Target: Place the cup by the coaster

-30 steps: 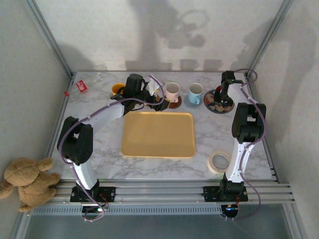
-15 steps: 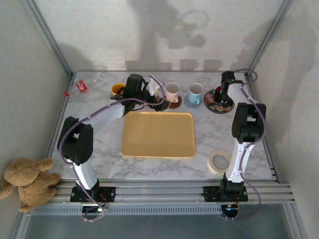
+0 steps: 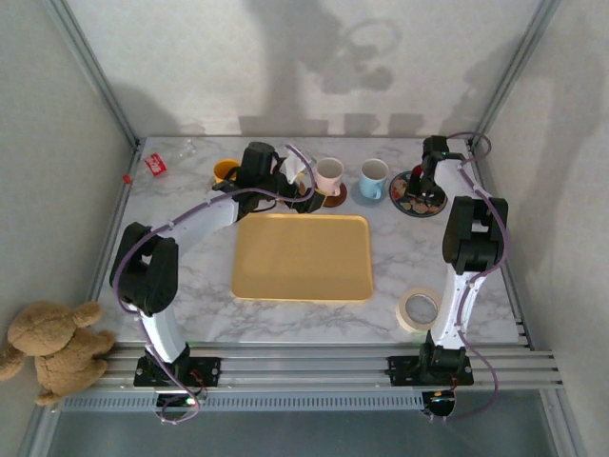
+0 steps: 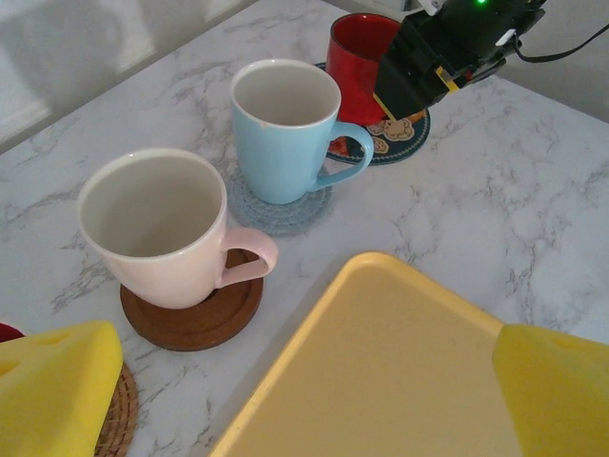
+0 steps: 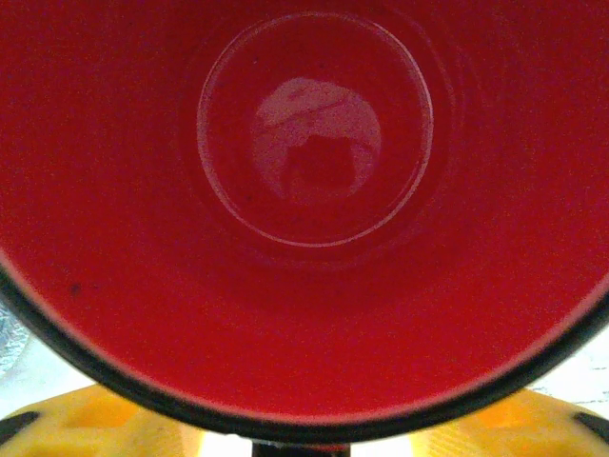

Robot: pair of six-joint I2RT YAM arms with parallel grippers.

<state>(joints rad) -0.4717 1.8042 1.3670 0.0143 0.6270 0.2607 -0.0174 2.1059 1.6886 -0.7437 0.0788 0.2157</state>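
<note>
My left hand (image 4: 304, 381) hangs open at the tray's (image 4: 381, 343) far edge. Far back, the red cup (image 4: 357, 52) stands on the patterned coaster (image 4: 400, 138), my right hand (image 4: 411, 76) against it. My right gripper's fingers have been opening this past second, so I judge the cup placed.

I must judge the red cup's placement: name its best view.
Left wrist: the red cup stands on the patterned coaster, side-on. Right wrist looks into its interior; from the top, the right arm hides most of it.
</note>
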